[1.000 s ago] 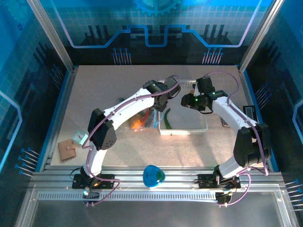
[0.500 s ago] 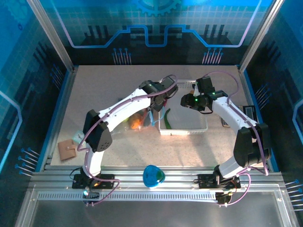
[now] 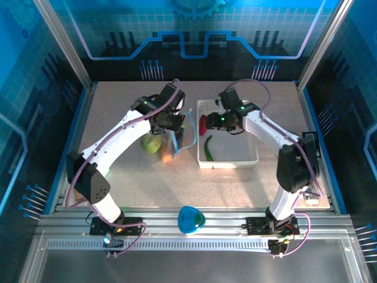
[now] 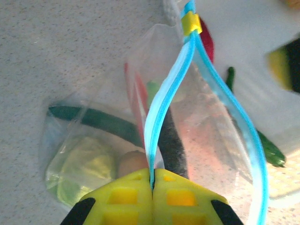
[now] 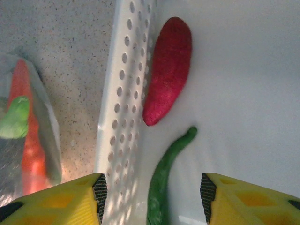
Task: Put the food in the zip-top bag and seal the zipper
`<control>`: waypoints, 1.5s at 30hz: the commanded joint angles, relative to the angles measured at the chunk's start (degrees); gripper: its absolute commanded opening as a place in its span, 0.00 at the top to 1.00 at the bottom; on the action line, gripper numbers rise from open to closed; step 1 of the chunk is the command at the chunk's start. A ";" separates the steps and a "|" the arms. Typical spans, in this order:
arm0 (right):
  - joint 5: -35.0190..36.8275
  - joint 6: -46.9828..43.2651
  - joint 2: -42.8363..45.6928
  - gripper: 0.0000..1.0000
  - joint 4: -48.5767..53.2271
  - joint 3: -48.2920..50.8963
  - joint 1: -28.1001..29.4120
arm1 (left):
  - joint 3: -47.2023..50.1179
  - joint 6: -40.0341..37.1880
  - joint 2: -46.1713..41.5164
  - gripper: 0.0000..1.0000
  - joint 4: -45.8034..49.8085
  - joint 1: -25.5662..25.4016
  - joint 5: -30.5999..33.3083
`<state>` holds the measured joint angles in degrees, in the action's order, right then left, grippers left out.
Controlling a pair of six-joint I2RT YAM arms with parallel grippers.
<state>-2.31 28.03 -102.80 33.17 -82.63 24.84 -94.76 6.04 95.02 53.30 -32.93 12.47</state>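
Inside basket [image 5: 124, 93], one chili [image 5: 168, 65], one cucumber [image 5: 164, 178] (apart)

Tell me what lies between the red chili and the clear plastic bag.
In the right wrist view, the white perforated basket's side wall and a bare strip of speckled tabletop separate the red chili from the clear plastic bag.

A white perforated basket [image 3: 228, 164] sits just right of the middle of the speckled beige table [image 3: 118, 106], at about 3 o'clock. At 6 o'clock a blue dome [image 3: 191, 219] rests on the slotted metal rails [image 3: 159, 213] along the near edge. Blue patterned panels [image 3: 188, 29] stand at 12 o'clock.
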 commanded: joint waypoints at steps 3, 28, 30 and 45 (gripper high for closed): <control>6.20 1.05 -8.22 0.43 2.99 -6.67 1.00 | 2.76 0.84 -2.54 1.00 -4.14 0.04 -7.17; 8.13 3.44 -29.08 0.44 8.69 -27.29 1.24 | 10.68 1.86 -8.36 1.00 -10.39 4.97 -15.28; 8.11 3.43 -29.84 0.44 8.75 -27.79 1.52 | 10.99 1.79 -8.48 1.00 -10.61 5.26 -15.63; 12.81 2.41 -30.79 0.45 13.08 -26.42 0.31 | 12.49 1.64 -9.76 1.00 -11.68 6.55 -17.23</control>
<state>7.01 30.63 -132.99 41.80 -112.31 26.04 -83.07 7.53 87.55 42.81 -27.00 -3.03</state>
